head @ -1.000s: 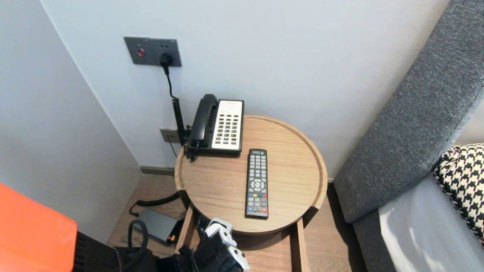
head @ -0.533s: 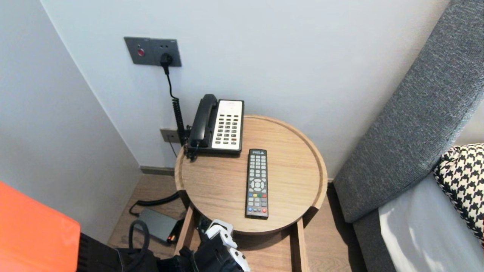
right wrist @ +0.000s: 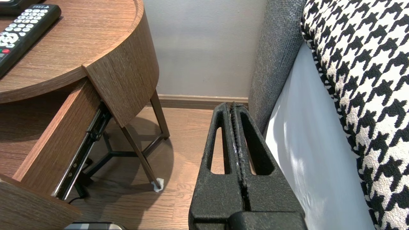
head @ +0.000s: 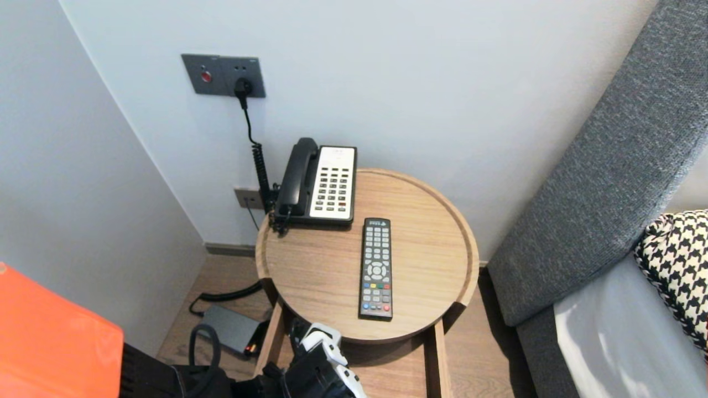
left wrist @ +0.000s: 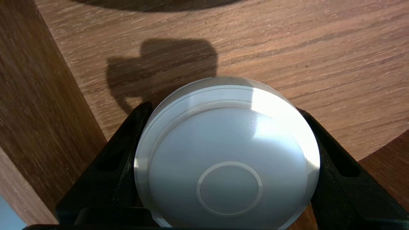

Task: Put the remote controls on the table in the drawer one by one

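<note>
My left gripper (left wrist: 223,110) is shut on a white round disc (left wrist: 227,153) with a raised ring on its face; the black fingers (left wrist: 127,134) press its two sides. It hangs over the wooden bottom of the open drawer (left wrist: 287,48). In the head view only the left gripper's body, not the white disc (head: 322,335), shows just below the front edge of the round wooden side table (head: 310,265). My right gripper (right wrist: 232,107) is shut on nothing, parked low between the table and the grey sofa (right wrist: 278,57).
On the table lie a black remote (head: 376,268) and a desk phone (head: 321,182) by the wall. The drawer's side walls (head: 437,354) jut out in front. A power brick (head: 229,329) and cables lie on the floor. An orange shape (head: 50,337) fills the lower left.
The left gripper has sunk very slightly toward the bottom of the head view. Nothing on the table has moved.
</note>
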Robot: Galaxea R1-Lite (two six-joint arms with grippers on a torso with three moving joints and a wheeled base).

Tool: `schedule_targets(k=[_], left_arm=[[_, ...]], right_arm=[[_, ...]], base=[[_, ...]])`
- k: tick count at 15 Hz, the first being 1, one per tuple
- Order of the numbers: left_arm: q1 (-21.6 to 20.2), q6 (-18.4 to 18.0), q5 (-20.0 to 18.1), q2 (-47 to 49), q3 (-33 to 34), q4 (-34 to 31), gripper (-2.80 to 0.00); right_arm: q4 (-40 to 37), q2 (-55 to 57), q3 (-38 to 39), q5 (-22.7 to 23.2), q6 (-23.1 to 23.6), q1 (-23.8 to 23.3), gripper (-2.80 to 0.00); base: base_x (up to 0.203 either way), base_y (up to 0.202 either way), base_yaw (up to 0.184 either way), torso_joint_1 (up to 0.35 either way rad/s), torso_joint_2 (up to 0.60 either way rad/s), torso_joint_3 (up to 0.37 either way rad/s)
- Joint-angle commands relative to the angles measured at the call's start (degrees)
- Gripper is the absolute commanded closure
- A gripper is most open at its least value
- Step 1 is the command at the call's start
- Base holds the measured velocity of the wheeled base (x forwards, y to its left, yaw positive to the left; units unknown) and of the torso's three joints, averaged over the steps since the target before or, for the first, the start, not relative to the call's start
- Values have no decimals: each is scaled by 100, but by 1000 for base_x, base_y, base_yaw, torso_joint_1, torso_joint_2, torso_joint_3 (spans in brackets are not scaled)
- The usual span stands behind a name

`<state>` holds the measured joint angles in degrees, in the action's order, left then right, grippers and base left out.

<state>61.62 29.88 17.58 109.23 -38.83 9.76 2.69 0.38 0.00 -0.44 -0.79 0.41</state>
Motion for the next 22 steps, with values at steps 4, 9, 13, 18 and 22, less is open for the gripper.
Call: schedule_targets(k=[4, 9, 13, 18, 22], left_arm=[[-1, 53, 9, 19, 3, 62, 0], [57, 79, 25, -51, -28, 62, -280], [73, 106, 41, -175, -32, 62, -280], [65, 43, 179, -770, -77, 2, -280], [-1, -6, 214, -1365, -71, -179, -280]], right_arm=[[4, 0, 141, 3, 0, 2, 0], [4, 1, 141, 0, 0, 2, 0], [4, 6, 141, 1, 0, 2, 0], [4, 4, 141, 0, 0, 2, 0], [4, 6, 145, 0, 0, 2, 0]], base=[[0, 0, 0, 0, 0, 0], [0, 0, 0, 0, 0, 0], [0, 0, 0, 0, 0, 0], [0, 0, 0, 0, 0, 0], [0, 0, 0, 0, 0, 0]])
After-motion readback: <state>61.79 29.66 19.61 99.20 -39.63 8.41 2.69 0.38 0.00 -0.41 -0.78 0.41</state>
